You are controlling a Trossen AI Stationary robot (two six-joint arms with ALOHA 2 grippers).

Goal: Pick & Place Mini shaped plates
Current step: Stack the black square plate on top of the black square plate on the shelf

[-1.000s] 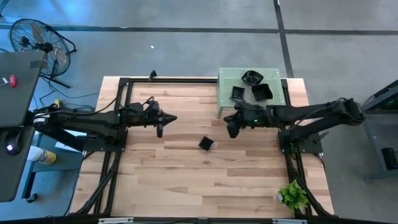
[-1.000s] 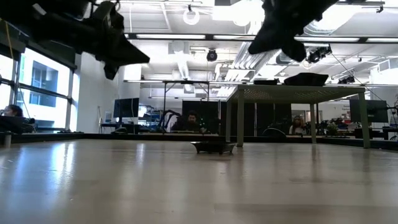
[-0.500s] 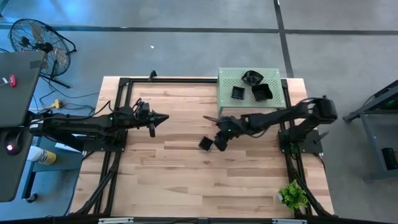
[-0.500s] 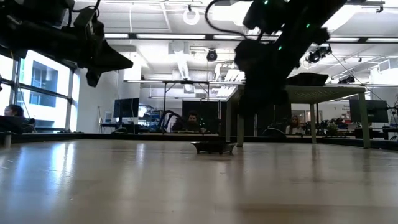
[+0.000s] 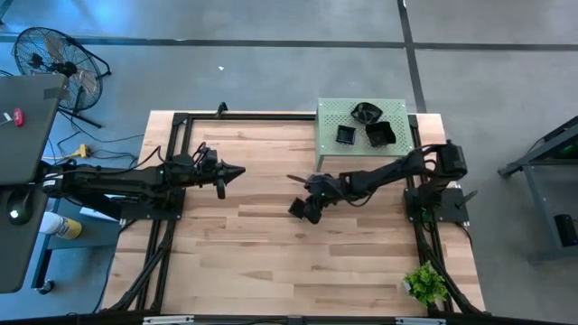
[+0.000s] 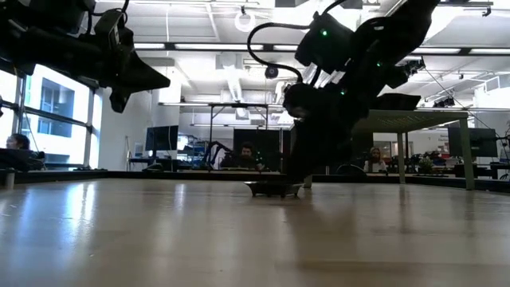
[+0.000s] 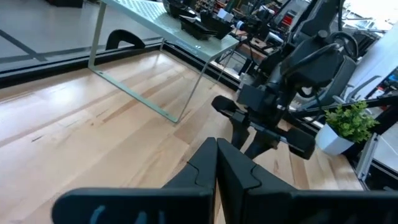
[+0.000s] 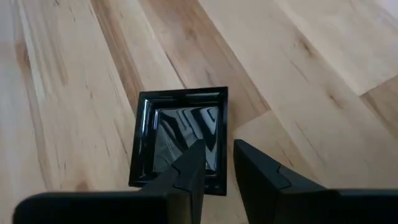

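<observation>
- Square black mini plate (image 8: 179, 138) lay flat on the wooden table (image 5: 271, 262), near the middle, a little toward the right arm's side.
- Right gripper (image 8: 214, 163) hung directly over that plate, its two dark fingers (image 8: 186, 171) parted by a narrow gap, one tip over the plate's glossy well and the other just past its near rim.
- From where I stood I could not tell whether the fingertips touched the plate; nothing was clamped between them.
- In the overhead view the right arm (image 5: 388, 173) reached from its base at the table's right edge across toward the centre.
- Three more black plates (image 5: 366, 126) sat on top of the pale green perforated stand (image 5: 330, 113) at the table's far right corner: a small square one, a larger square one and a rounded one.
- Left gripper (image 5: 237, 171) waited above the table's left half, well apart from the plate, fingers pressed together and holding nothing.
- Small potted plant (image 5: 424, 284) stood at the near right corner.
</observation>
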